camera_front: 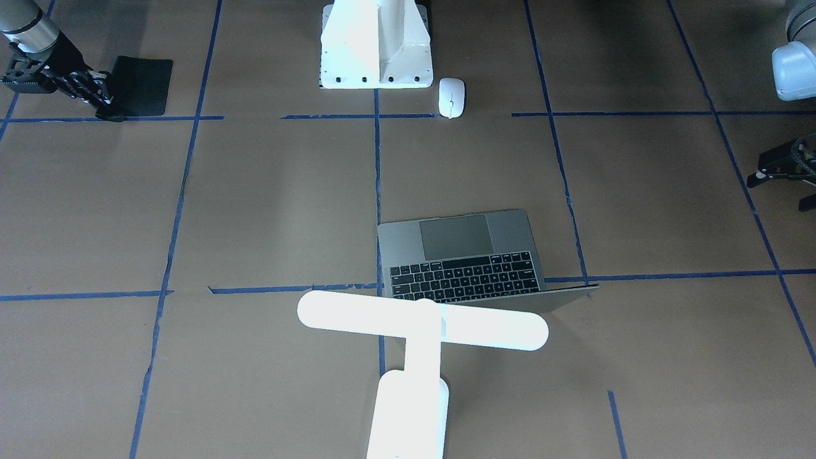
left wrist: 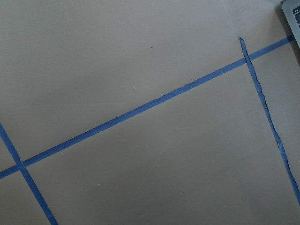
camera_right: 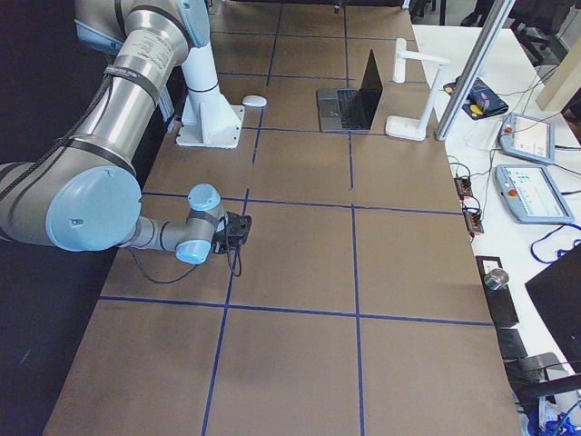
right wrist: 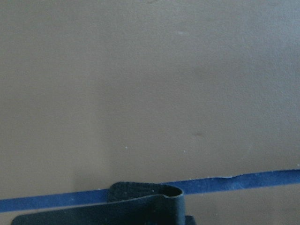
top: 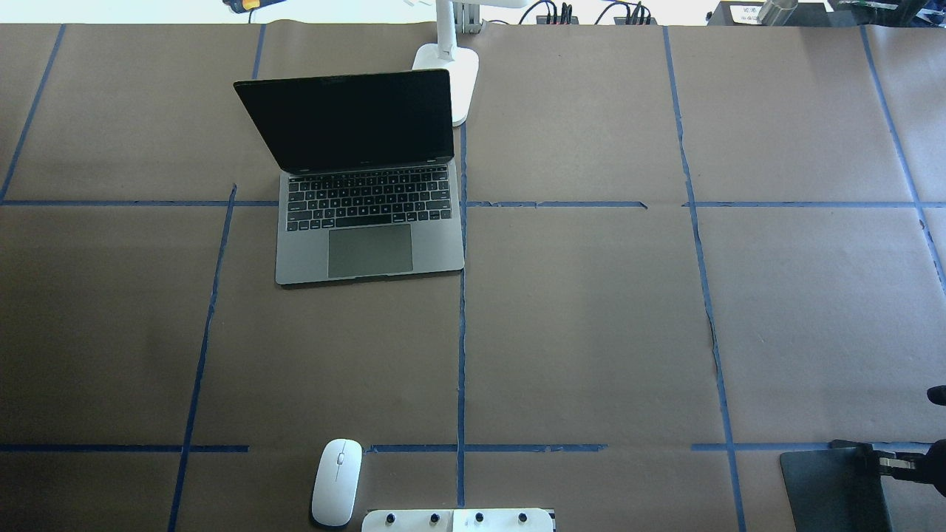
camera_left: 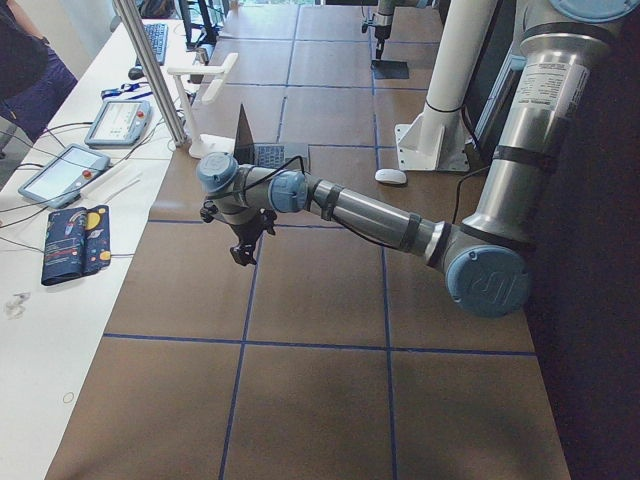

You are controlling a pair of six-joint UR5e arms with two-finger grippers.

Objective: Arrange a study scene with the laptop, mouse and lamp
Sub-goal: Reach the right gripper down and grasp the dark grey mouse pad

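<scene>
**Laptop, lamp and mouse are on the table, with one arm at each end.**

From the front, we see the laptop (camera_front: 462, 258) open mid-table and the lamp (camera_front: 421, 322) just behind its screen. The mouse (camera_front: 451, 97) lies well apart, beside the white pedestal (camera_front: 376, 51). The right gripper (camera_front: 109, 113) pinches a corner of the black mat (camera_front: 143, 83), and the left gripper (camera_front: 778, 194) hangs spread and empty. Overhead, we see the lamp's base by the screen's corner. From the left side, we see the near arm stretched high over the table (camera_front: 255, 204). The right wrist shows the mat's edge curled up.
</scene>
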